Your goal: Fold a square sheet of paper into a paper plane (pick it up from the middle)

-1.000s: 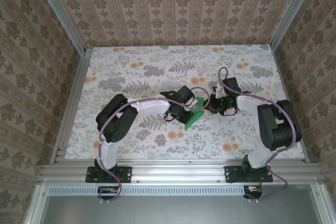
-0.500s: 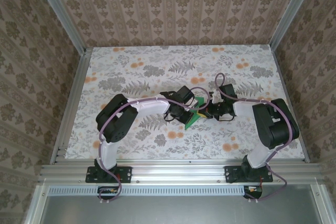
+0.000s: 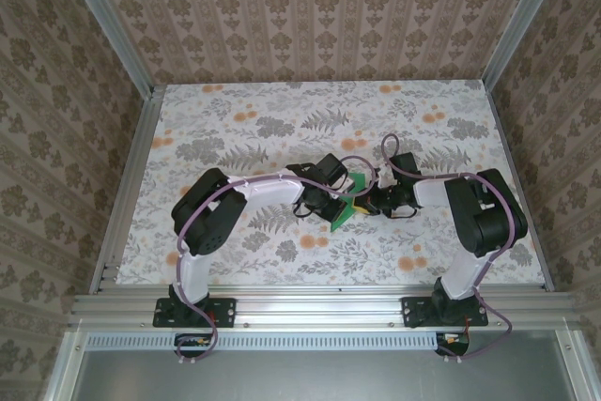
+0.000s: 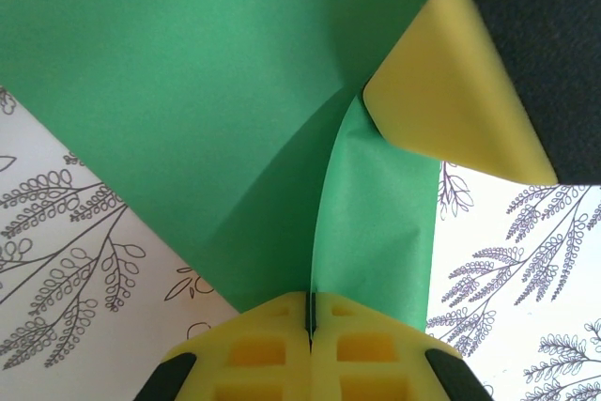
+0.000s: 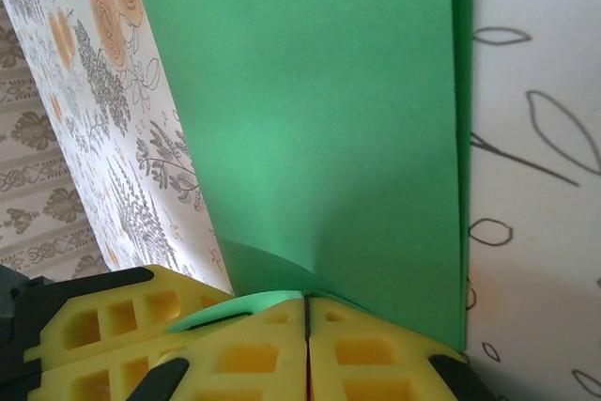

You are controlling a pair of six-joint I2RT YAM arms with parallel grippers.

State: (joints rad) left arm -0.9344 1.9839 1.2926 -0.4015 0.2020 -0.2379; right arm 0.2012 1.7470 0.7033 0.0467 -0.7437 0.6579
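Two grippers meet near the middle of your floral table (image 3: 282,129), and both are clamped on the green paper (image 3: 342,216). From above, your left gripper (image 3: 340,198) reaches in from the left and your right gripper (image 3: 367,200) from the right. Their tips are close together with the paper between them. A strip of green shows on the near side of the tips and a smaller corner on the far side.

In your left wrist view, the left gripper (image 4: 308,312) has its yellow pads pressed together on a raised fold of the green paper (image 4: 188,91). The crease runs straight into the seam between the pads. One yellow pad (image 4: 451,100) of the right gripper touches that same fold at the upper right, and patterned table shows on either side.

In your right wrist view, the right gripper (image 5: 306,312) is closed too, its pads meeting with the edge of the green paper (image 5: 329,119) curling in between them. The paper spreads away from the fingers, and a second layer shows as a darker strip along its right edge.
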